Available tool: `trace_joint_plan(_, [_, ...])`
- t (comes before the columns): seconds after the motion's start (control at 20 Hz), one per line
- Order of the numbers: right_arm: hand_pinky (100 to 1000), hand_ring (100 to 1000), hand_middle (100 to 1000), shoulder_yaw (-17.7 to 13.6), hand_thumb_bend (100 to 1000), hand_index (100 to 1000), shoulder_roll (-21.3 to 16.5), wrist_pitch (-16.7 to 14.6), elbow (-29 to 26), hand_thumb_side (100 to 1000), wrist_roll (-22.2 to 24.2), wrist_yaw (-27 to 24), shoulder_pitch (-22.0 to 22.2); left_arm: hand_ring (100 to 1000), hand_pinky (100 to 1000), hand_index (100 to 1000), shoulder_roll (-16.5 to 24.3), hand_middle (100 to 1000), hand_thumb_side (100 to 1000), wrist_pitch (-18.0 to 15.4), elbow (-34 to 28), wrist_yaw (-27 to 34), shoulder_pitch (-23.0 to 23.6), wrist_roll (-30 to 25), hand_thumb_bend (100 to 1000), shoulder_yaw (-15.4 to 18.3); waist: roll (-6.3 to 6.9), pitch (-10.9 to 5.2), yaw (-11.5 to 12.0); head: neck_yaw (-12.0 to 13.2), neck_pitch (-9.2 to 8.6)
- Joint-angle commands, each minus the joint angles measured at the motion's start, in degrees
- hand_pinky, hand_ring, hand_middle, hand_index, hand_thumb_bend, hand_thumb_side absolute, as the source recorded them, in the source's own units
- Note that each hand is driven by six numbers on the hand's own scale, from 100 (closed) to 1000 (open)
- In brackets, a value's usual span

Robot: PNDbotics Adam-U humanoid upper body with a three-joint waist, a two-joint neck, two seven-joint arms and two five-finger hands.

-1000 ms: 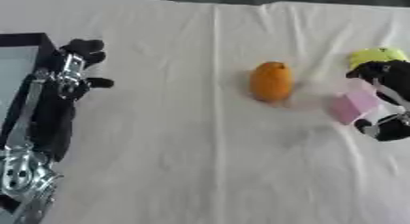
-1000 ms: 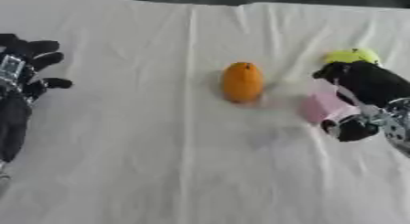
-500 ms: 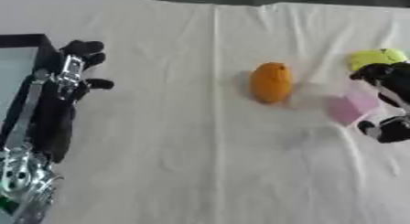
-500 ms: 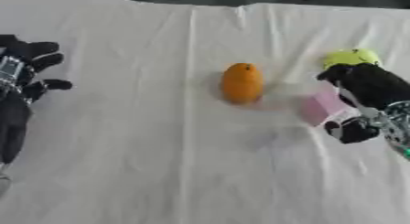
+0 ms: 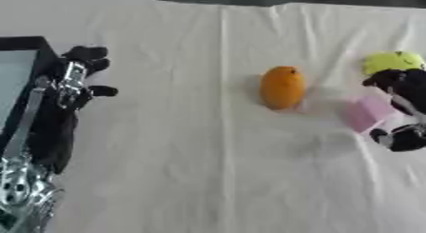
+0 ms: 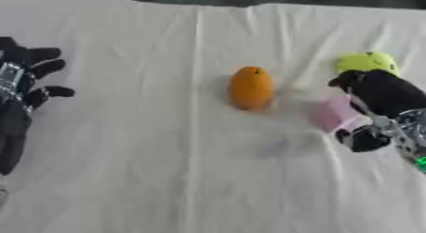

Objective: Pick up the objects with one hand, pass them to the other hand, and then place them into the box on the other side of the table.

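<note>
An orange fruit [image 5: 282, 87] lies on the white cloth at mid-table. To its right is a pink block [image 6: 334, 113], and behind that a yellow-green fruit [image 6: 366, 62]. My right hand [image 6: 384, 95] comes in from the right edge. Its fingers curl over the block's top and its thumb [image 6: 361, 139] sits under the near side, so the block is pinched between them, low on the cloth. My left hand [image 5: 71, 80] rests open on the left, fingers pointing right, beside the black-rimmed box [image 5: 18, 41].
The box sits at the left edge and only part of it shows. The left forearm with its silver joints [image 5: 21, 189] runs down the lower left. White cloth [image 5: 183, 156] with a centre crease covers the table.
</note>
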Motion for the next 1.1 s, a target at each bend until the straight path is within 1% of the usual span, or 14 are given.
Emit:
trace_joint_plan(0.05, [1000,917,916,-1.23,397,914,-1.02,0.86,-0.65,102,0.04,0.83,0.02,849,643,741,0.29,767,712,-0.05,-1.66,0.16,-0.78,-0.25,100,0.05,0.19,-0.98,0.01,-0.32,-0.88])
trace_joint_plan(0.35, [1000,916,916,-1.52,397,914,-0.77,1.55,-0.15,101,0.20,1.68,0.09,850,644,741,0.24,769,711,0.08,-1.99,0.16,-0.85,-0.44,100,0.01,0.21,-0.93,0.15,-0.40,-0.97])
trace_joint_plan(0.7, [1000,913,915,-1.66,398,912,-0.52,2.00,0.40,105,-0.35,2.04,0.01,852,645,741,0.05,769,706,-0.19,-2.07,0.07,-1.29,-0.82,100,-0.12,0.11,-0.72,0.53,-0.59,-1.68])
trace_joint_plan(0.9, [1000,908,912,-1.85,399,907,-0.19,2.34,1.12,109,-0.98,2.20,0.15,854,645,742,-0.18,772,693,-0.93,-2.07,-0.21,-2.03,-1.49,100,-0.27,0.19,-0.36,0.77,-0.87,-2.25])
trace_joint_plan(1.1, [1000,906,912,-1.87,399,905,0.02,2.04,1.81,111,-1.42,2.60,0.31,855,646,742,-0.29,773,678,-2.14,-2.07,-0.77,-2.62,-2.36,100,-0.33,0.30,0.11,0.93,-1.29,-2.69])
